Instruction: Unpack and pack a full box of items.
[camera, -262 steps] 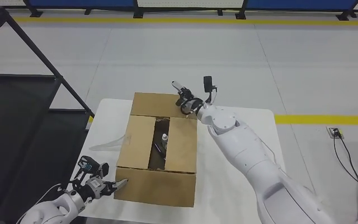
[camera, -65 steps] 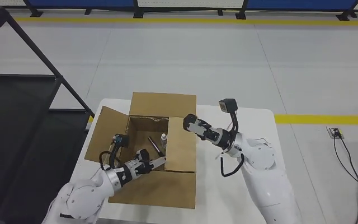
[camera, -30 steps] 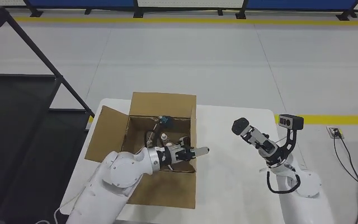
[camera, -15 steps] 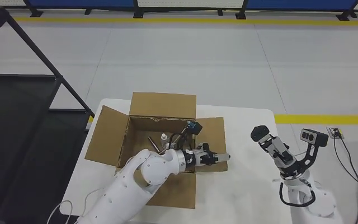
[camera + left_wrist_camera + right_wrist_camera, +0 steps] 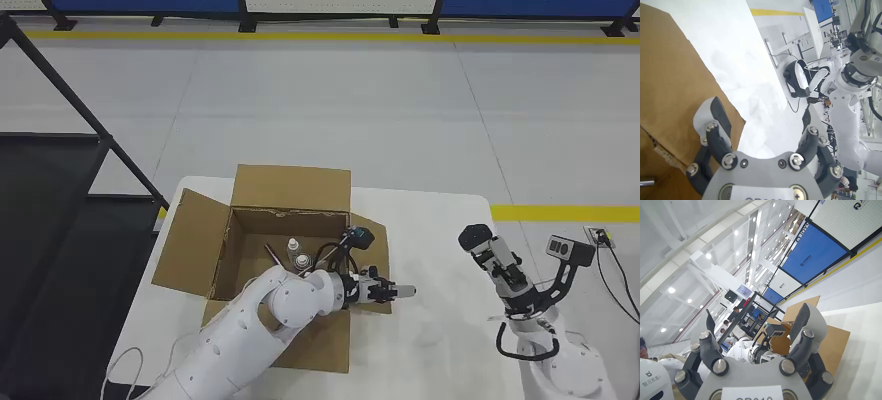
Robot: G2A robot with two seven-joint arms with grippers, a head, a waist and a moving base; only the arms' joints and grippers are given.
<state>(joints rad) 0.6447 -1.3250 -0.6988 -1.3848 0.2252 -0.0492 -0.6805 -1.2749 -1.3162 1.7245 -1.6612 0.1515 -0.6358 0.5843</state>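
The cardboard box (image 5: pixel 285 335) stands on the white table (image 5: pixel 440 330) with its flaps spread. A small white bottle (image 5: pixel 293 246) and a dark slim item (image 5: pixel 274 256) lie inside. My left gripper (image 5: pixel 402 292) reaches across the box to its right flap (image 5: pixel 372 250) and is open; in the left wrist view one of its fingers (image 5: pixel 720 115) lies on that flap (image 5: pixel 668 75), and the left gripper (image 5: pixel 762 123) holds nothing. My right gripper (image 5: pixel 474 240) hangs raised over the table's right side, away from the box. In its own view the right gripper (image 5: pixel 757 321) is open with nothing in it.
The left flap (image 5: pixel 185 240) and back flap (image 5: pixel 292 186) stick out over the table. A metal cylinder end (image 5: pixel 646 183) shows inside the box. Bare table surface (image 5: pixel 745 72) lies right of the box. A black frame (image 5: pixel 70 110) stands to the left.
The box's flaps, folded shut at first, now stand spread. In the last second my left gripper swept right, pushing the right flap outward. My right arm drew back to the right.
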